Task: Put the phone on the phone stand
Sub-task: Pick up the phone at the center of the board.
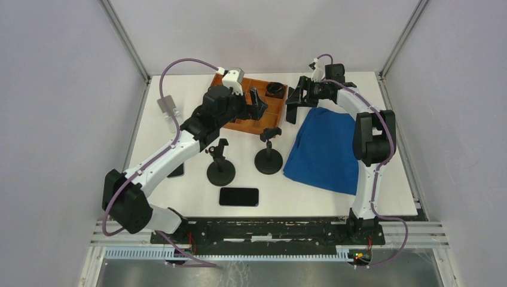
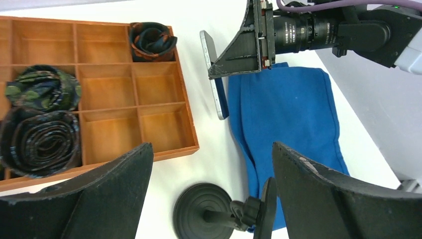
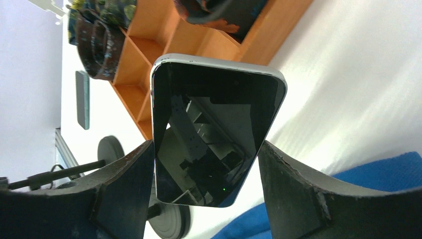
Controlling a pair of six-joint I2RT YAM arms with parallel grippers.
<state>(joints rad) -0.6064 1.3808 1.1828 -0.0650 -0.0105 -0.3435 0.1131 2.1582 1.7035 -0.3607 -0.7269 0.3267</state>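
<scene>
My right gripper point(image 3: 205, 147) is shut on the phone point(image 3: 214, 134), a silver-edged slab with a dark screen, and holds it upright by its side edges. From above, the phone point(image 1: 292, 112) hangs off the table between the orange tray and the blue cloth. Two black phone stands point(image 1: 269, 158) point(image 1: 221, 169) sit on round bases in the middle of the table. My left gripper point(image 2: 211, 149) is open and holds nothing. It hovers over the orange tray, behind the right-hand stand point(image 2: 219, 215), whose cradle plate is near its right finger. The held phone point(image 2: 219, 94) shows edge-on beyond it.
An orange compartment tray point(image 1: 272, 113) with rolled dark fabric stands at the back. A blue cloth point(image 1: 326, 149) lies at the right. A second phone point(image 1: 239, 196) lies flat near the front edge, and another dark phone point(image 1: 177, 171) is half hidden under my left arm.
</scene>
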